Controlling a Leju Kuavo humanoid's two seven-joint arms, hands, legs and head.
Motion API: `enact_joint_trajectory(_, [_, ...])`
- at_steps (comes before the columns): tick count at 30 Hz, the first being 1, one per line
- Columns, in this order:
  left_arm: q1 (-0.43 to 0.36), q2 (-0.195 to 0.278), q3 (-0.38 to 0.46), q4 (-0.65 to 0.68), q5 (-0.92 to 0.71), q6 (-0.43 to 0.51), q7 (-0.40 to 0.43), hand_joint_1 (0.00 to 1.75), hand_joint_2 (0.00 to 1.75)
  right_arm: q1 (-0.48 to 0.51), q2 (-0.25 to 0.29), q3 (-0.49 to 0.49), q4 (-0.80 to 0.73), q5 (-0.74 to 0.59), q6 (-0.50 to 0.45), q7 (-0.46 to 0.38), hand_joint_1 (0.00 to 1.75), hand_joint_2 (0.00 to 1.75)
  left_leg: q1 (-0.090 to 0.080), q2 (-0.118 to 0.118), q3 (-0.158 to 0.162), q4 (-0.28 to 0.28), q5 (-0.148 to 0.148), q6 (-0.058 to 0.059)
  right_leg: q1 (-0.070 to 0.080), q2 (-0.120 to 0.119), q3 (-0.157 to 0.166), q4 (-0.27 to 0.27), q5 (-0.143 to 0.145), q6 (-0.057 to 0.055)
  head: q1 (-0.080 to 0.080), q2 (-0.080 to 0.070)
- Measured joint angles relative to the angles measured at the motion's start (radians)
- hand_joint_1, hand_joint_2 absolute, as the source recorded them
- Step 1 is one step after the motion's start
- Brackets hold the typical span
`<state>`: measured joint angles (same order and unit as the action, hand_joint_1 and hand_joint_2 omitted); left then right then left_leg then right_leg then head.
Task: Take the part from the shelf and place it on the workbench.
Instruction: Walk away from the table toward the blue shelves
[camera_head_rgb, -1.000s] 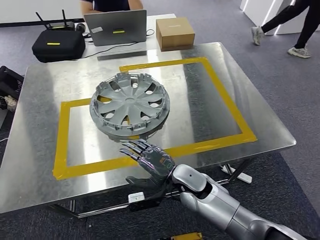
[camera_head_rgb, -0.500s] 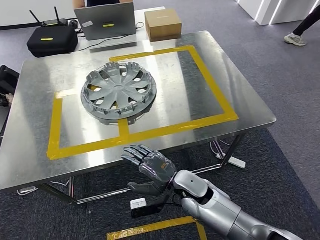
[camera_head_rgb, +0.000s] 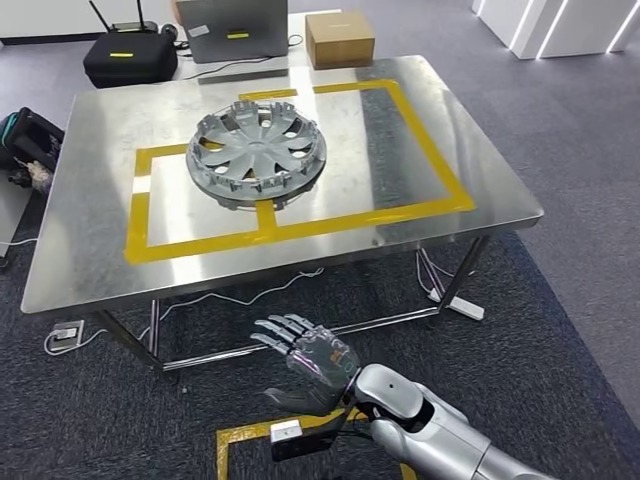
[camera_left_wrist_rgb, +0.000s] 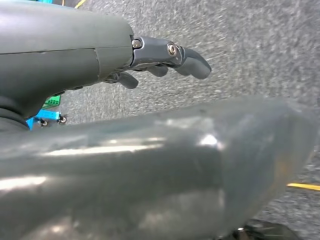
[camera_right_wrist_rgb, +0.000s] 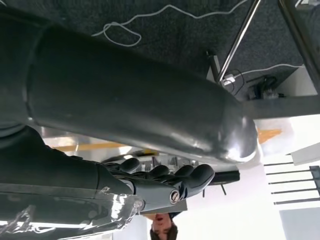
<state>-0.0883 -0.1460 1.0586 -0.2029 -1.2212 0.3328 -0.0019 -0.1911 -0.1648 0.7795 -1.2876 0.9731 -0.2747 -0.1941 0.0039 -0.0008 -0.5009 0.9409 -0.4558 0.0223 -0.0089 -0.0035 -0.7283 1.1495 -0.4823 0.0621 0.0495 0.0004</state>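
The wheel cover (camera_head_rgb: 256, 152) lies flat on the metal table (camera_head_rgb: 453, 170), toward the far left of the top. It sits across the far edge of a rectangle of yellow tape (camera_head_rgb: 302, 228) stuck to the surface, with a short strip of the same tape running out from under its near rim. Nothing touches it.

The right hand (camera_head_rgb: 309, 360) hangs in the air near the camera, well short of the table's near edge and over the dark carpet (camera_head_rgb: 543, 340). Its fingers (camera_head_rgb: 275, 330) are spread and a little curved, palm turned toward the left, and it holds nothing. In the right wrist view the same hand (camera_right_wrist_rgb: 162, 182) shows its dark fingers stretched out together, with the top of the table beyond them.

The left hand (camera_left_wrist_rgb: 166, 55) appears in the left wrist view over grey carpet, fingers loosely extended and apart, with nothing in them.

Past the far edge of the table stand a grey laptop (camera_head_rgb: 232, 30), a brown cardboard box (camera_head_rgb: 340, 38) to its right, and a black case (camera_head_rgb: 130, 58) with two aerials to its left. A dark bag (camera_head_rgb: 26, 140) sits on the floor off the table's left side. White cables (camera_head_rgb: 256, 295) trail on the carpet under the table, and more yellow tape (camera_head_rgb: 249, 435) marks the floor just beside the right hand.
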Motion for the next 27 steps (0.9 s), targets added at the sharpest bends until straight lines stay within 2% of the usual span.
enact_joint_trajectory(1, [0.0,0.0,0.0,0.0,0.0,0.0,0.0,0.0,0.0,0.001,-0.001,-0.001,0.0,0.0,0.0,0.0,0.0,0.0,0.0,0.0,-0.017,0.001,0.014,0.0,0.0,0.0,-0.011,0.072,-0.037,0.002,0.0,0.0])
enact_joint_trajectory(2, [0.0,-0.001,0.0,0.0,0.0,0.0,0.0,0.0,0.0,0.003,-0.002,-0.001,0.0,0.0,0.0,0.0,0.0,0.0,-0.001,0.0,-0.036,0.002,0.029,-0.001,0.0,0.0,-0.012,0.126,-0.047,0.003,0.0,0.0])
enact_joint_trajectory(3, [0.0,-0.001,0.0,0.0,-0.001,0.0,0.0,0.0,0.0,0.004,-0.003,-0.002,0.0,0.0,0.0,0.0,0.0,0.0,-0.001,0.0,-0.055,0.003,0.043,-0.003,0.0,0.0,0.001,0.15,-0.032,0.003,0.0,0.0])
enact_joint_trajectory(4, [0.0,-0.001,0.0,0.0,-0.001,0.0,0.0,0.0,0.0,0.004,-0.003,-0.004,0.0,0.0,0.0,0.0,0.0,0.0,-0.001,0.0,-0.073,0.004,0.056,-0.005,0.0,0.0,0.032,0.139,-0.004,0.003,0.0,0.0])
enact_joint_trajectory(5, [0.0,-0.001,0.0,0.0,-0.001,0.0,0.0,0.0,0.0,0.004,-0.003,-0.005,0.0,0.0,0.0,0.0,0.0,0.0,-0.001,0.0,-0.087,0.006,0.07,-0.009,-0.001,0.001,0.082,0.091,0.02,0.001,0.0,0.0])
enact_joint_trajectory(6, [0.0,-0.001,0.0,0.0,-0.001,0.0,0.0,0.0,0.0,0.003,-0.003,-0.006,-0.001,0.0,0.0,0.0,0.0,0.0,-0.002,-0.001,-0.1,0.008,0.081,-0.013,-0.001,0.002,0.15,0.014,0.02,-0.001,0.001,0.0])
enact_joint_trajectory(7, [-0.001,-0.001,0.0,0.0,-0.001,0.0,0.0,0.0,0.0,0.001,-0.003,-0.007,-0.002,0.0,-0.001,0.0,0.0,0.0,-0.003,-0.001,-0.109,0.012,0.091,-0.018,0.0,0.005,0.215,-0.071,0.004,-0.003,0.001,0.0])
enact_joint_trajectory(8, [-0.001,-0.001,0.0,0.0,-0.002,0.0,0.0,0.0,0.0,0.0,-0.003,-0.008,-0.004,0.0,-0.001,0.0,0.0,0.0,-0.004,-0.002,-0.114,0.013,0.102,-0.023,0.001,0.006,0.259,-0.138,-0.016,-0.007,0.001,0.0])
enact_joint_trajectory(9, [-0.001,-0.001,0.0,0.0,-0.002,0.0,0.0,0.0,0.0,-0.001,-0.003,-0.009,-0.006,0.0,-0.002,-0.001,0.0,0.0,-0.004,-0.003,-0.119,0.013,0.113,-0.029,0.004,0.008,0.281,-0.178,-0.033,-0.011,0.002,0.0])
enact_joint_trajectory(11, [0.0,-0.001,0.0,0.0,-0.002,0.0,0.0,0.0,0.0,0.0,-0.004,-0.01,-0.007,0.0,-0.003,-0.001,0.0,0.0,0.0,-0.003,-0.126,0.012,0.129,-0.041,0.008,0.005,0.263,-0.185,-0.024,-0.028,0.001,0.0])
enact_joint_trajectory(12, [0.001,-0.001,0.0,0.0,-0.002,0.0,0.0,0.0,0.0,0.001,-0.004,-0.009,-0.007,0.0,-0.003,-0.002,0.0,0.0,0.002,-0.003,-0.134,0.021,0.114,-0.047,0.008,0.004,0.253,-0.183,-0.014,-0.037,0.001,0.0])
enact_joint_trajectory(13, [0.003,-0.001,0.0,0.0,-0.002,0.0,0.0,0.0,0.0,0.003,-0.004,-0.009,-0.007,0.0,-0.003,-0.002,0.0,0.0,0.003,-0.003,-0.146,0.049,0.076,-0.053,0.007,0.002,0.241,-0.184,-0.002,-0.047,0.0,0.0])
enact_joint_trajectory(14, [0.005,-0.001,0.0,0.0,-0.003,0.0,0.0,0.0,0.0,0.004,-0.004,-0.01,-0.008,0.0,-0.003,-0.002,0.0,0.0,0.004,-0.003,-0.162,0.098,0.022,-0.056,0.006,0.001,0.228,-0.184,0.012,-0.054,-0.002,0.0])
enact_joint_trajectory(15, [0.005,-0.002,0.0,0.0,-0.003,0.0,0.0,0.0,0.0,0.007,-0.004,-0.011,-0.008,-0.001,-0.004,-0.002,0.0,0.0,0.004,-0.003,-0.18,0.164,-0.038,-0.06,0.007,0.001,0.213,-0.183,0.027,-0.058,-0.004,0.0])
enact_joint_trajectory(16, [0.004,-0.003,0.0,0.0,-0.004,0.0,0.0,0.0,0.0,0.012,-0.004,-0.012,-0.008,-0.001,-0.005,-0.003,0.0,0.0,0.004,-0.003,-0.195,0.234,-0.082,-0.062,0.008,0.0,0.197,-0.182,0.041,-0.06,-0.005,0.0])
enact_joint_trajectory(17, [0.004,-0.004,0.0,0.0,-0.005,0.0,0.0,0.0,0.0,0.019,-0.004,-0.013,-0.008,-0.002,-0.006,-0.003,0.0,0.0,0.003,-0.003,-0.202,0.288,-0.101,-0.062,0.009,-0.001,0.179,-0.18,0.054,-0.06,-0.005,0.0])
enact_joint_trajectory(18, [0.004,-0.004,0.0,0.0,-0.007,0.0,0.0,0.0,0.0,0.027,-0.005,-0.014,-0.009,-0.002,-0.008,-0.004,0.0,0.0,0.003,-0.003,-0.195,0.316,-0.094,-0.061,0.011,-0.002,0.16,-0.178,0.066,-0.06,-0.005,0.0])
enact_joint_trajectory(19, [0.004,-0.004,0.0,0.0,-0.009,0.001,0.0,0.0,0.0,0.036,-0.005,-0.014,-0.01,-0.003,-0.01,-0.005,0.0,0.0,0.002,-0.003,-0.174,0.313,-0.071,-0.058,0.012,-0.003,0.142,-0.176,0.078,-0.059,-0.005,0.0])
enact_joint_trajectory(20, [0.004,-0.004,0.0,0.0,-0.01,0.001,0.0,0.0,0.0,0.044,-0.005,-0.016,-0.013,-0.005,-0.014,-0.006,0.0,0.0,0.001,-0.003,-0.136,0.276,-0.043,-0.053,0.013,-0.003,0.125,-0.173,0.09,-0.058,-0.005,0.0])
enact_joint_trajectory(21, [0.004,-0.003,0.0,0.0,-0.012,0.002,0.0,0.0,0.0,0.053,-0.005,-0.018,-0.016,-0.007,-0.018,-0.008,0.0,0.0,-0.002,-0.003,-0.082,0.214,-0.026,-0.046,0.014,-0.004,0.11,-0.17,0.102,-0.056,-0.005,0.0])
enact_joint_trajectory(23, [-0.001,-0.003,0.0,0.0,-0.014,0.005,0.0,0.0,0.0,0.07,-0.005,-0.024,-0.025,-0.011,-0.029,-0.013,0.0,0.0,-0.008,-0.002,0.025,0.068,-0.035,-0.033,0.017,-0.004,0.088,-0.164,0.123,-0.049,-0.004,0.0])
enact_joint_trajectory(24, [-0.003,-0.003,0.0,0.0,-0.014,0.006,0.0,0.0,0.0,0.078,-0.005,-0.027,-0.029,-0.013,-0.035,-0.015,0.0,0.0,-0.011,-0.003,0.054,0.022,-0.047,-0.028,0.017,-0.005,0.083,-0.163,0.134,-0.044,-0.003,0.0])
enact_joint_trajectory(25, [-0.004,-0.003,0.0,0.0,-0.015,0.006,0.001,0.0,0.0,0.087,-0.005,-0.031,-0.031,-0.014,-0.04,-0.017,0.0,0.0,-0.013,-0.003,0.064,-0.001,-0.051,-0.023,0.017,-0.006,0.08,-0.164,0.145,-0.039,-0.003,0.0])
enact_joint_trajectory(26, [-0.003,-0.005,-0.001,0.0,-0.015,0.007,0.001,0.0,0.0,0.097,-0.005,-0.034,-0.032,-0.015,-0.044,-0.019,0.0,0.0,-0.013,-0.002,0.058,-0.002,-0.046,-0.017,0.015,-0.007,0.077,-0.166,0.152,-0.033,-0.003,0.0])
enact_joint_trajectory(27, [-0.001,-0.006,-0.001,0.0,-0.016,0.007,0.003,0.0,0.0,0.108,-0.005,-0.036,-0.032,-0.017,-0.048,-0.021,0.0,0.0,-0.012,-0.001,0.049,-0.002,-0.035,-0.01,0.013,-0.006,0.072,-0.161,0.144,-0.026,-0.003,0.0])
